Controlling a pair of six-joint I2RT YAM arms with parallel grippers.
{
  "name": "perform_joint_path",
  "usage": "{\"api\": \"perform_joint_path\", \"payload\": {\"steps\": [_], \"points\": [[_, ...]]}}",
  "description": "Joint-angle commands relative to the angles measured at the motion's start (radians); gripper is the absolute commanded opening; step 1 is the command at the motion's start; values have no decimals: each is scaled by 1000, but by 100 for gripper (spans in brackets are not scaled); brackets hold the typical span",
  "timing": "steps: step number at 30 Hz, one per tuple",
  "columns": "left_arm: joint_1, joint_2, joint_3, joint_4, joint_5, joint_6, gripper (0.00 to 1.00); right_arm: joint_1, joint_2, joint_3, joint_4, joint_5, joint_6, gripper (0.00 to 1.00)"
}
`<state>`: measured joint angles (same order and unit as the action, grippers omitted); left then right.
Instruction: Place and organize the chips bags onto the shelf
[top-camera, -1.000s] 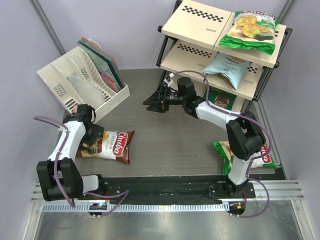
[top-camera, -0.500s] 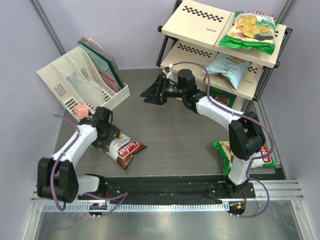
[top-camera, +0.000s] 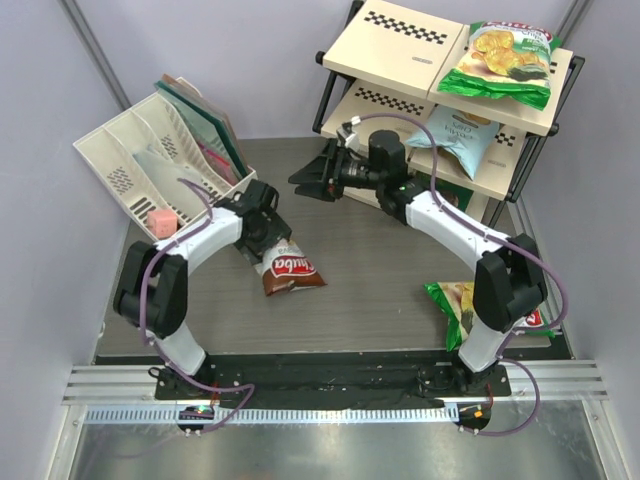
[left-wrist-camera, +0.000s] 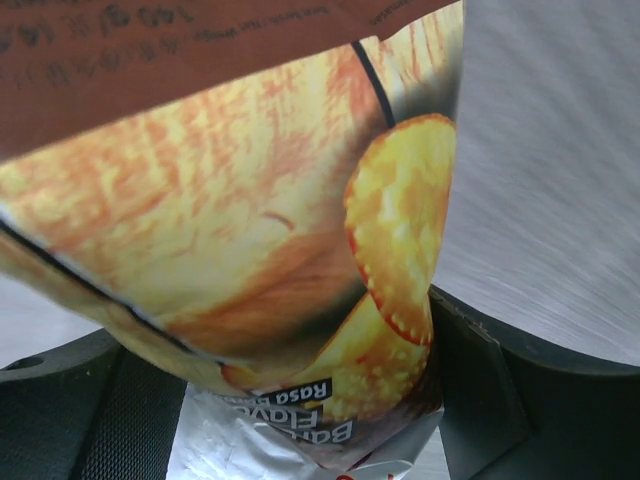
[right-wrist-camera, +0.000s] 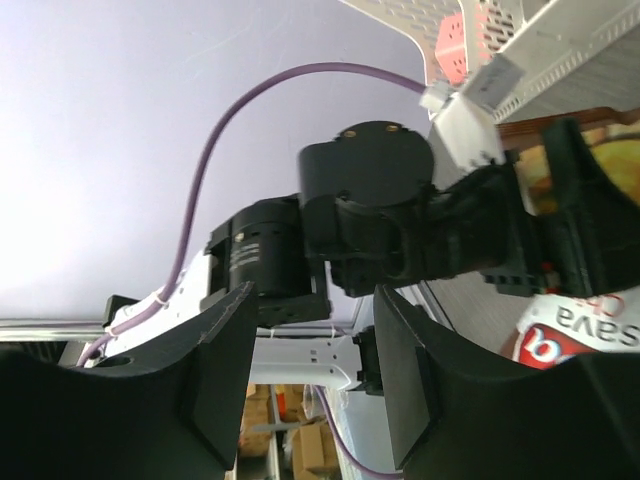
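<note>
**Brown Chuba bag held by the left arm at mid-table, not yet shelved.**

The left arm's fingers (left-wrist-camera: 470, 385) are clamped on one end of the brown Chuba bag (top-camera: 290, 272), one finger on each side of the pouch. The bag's long axis runs from those fingers toward the near right. Its free end is low at the table (top-camera: 370, 280), and contact cannot be confirmed. The shelf (top-camera: 400, 45) lies to the bag's far right, well apart. The right arm's fingers (right-wrist-camera: 215, 370) stand apart and empty between bag and shelf, facing the bag, and this arm is the nearer to the shelf. Judgement: any carry or hand-over must travel far-right. A green bag (top-camera: 500, 60) lies on the top tier and a light-blue bag (top-camera: 455, 135) on the middle tier.
</note>
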<state>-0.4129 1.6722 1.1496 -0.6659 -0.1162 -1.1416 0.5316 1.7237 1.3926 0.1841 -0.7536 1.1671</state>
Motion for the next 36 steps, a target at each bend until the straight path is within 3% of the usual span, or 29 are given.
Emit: {"api": "perform_joint_path", "payload": {"steps": [1, 6, 9, 15, 21, 28, 36], "points": [[-56, 89, 99, 149, 104, 66, 84, -33, -79, 6, -3, 22, -24, 55], [-73, 69, 156, 218, 222, 124, 86, -48, -69, 13, -9, 28, -24, 55], [-73, 11, 136, 178, 224, 189, 89, -50, -55, 16, -9, 30, -24, 55], [-61, -95, -20, 120, 248, 299, 93, -50, -19, 20, 2, 22, -20, 54], [-30, -138, -162, 248, 317, 313, 95, -51, 11, 22, 18, 11, -7, 54], [2, -152, -47, 238, 354, 370, 94, -58, 4, 28, 8, 8, -11, 54], [117, -164, 27, 230, 395, 384, 94, -74, -16, 22, -12, 7, -26, 54]]}}
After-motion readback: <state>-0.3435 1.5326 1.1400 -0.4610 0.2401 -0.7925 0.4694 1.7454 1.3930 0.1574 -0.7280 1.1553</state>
